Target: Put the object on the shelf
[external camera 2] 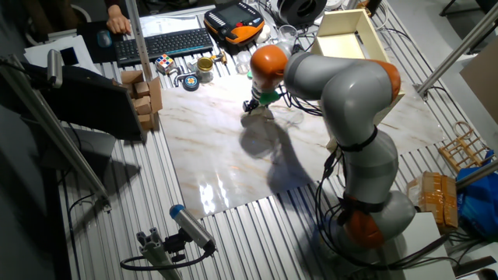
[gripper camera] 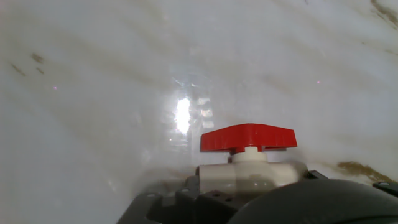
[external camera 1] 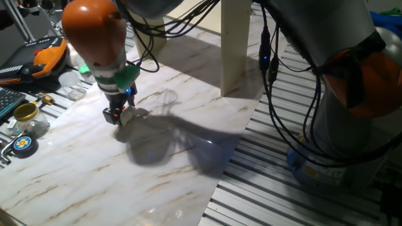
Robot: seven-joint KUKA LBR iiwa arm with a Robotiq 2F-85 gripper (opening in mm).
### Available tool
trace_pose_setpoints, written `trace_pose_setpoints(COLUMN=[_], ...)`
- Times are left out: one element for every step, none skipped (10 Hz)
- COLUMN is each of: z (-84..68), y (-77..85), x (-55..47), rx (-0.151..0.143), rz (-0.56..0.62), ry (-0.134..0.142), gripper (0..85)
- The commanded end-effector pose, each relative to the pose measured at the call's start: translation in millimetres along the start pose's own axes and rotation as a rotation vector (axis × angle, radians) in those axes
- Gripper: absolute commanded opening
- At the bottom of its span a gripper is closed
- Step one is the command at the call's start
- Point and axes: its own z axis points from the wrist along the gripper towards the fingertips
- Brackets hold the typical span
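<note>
The object (gripper camera: 249, 168), a small white plastic fitting with a red handle (gripper camera: 247, 137), fills the lower middle of the hand view, lying across dark gripper parts with the marble table behind it. In one fixed view my gripper (external camera 1: 117, 117) is low over the marble top, with the pale object (external camera 1: 130, 113) at its fingertips. It looks shut on the object. The other fixed view shows the gripper (external camera 2: 253, 106) at the far side of the marble. The shelf (external camera 1: 235, 47) stands behind to the right, pale beige with broad panel legs; it also shows in the other fixed view (external camera 2: 366, 43).
A brass-lidded jar (external camera 1: 26, 113) and a round tape roll (external camera 1: 23, 144) stand at the table's left edge. An orange and black device (external camera 1: 47, 56) lies behind them. A keyboard (external camera 2: 163, 43) and small cardboard boxes (external camera 2: 144, 93) sit off the marble. Cables hang from the arm.
</note>
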Motion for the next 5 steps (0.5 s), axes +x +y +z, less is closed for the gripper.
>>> trace_pose_setpoints(z=[-4.5,-10.8,-18.0,-26.3,-34.6], y=[-0.2,0.2,-0.1,-0.8,-0.8], x=[0.7,1.5,2.8,4.6,6.6], rx=[-0.004,-0.019,-0.03,-0.045,-0.045], rz=[0.004,0.017,0.029,0.048,0.061], ry=[0.0,0.0,0.0,0.003,0.005], gripper=[0.0,0.0,0.0,0.0,0.0])
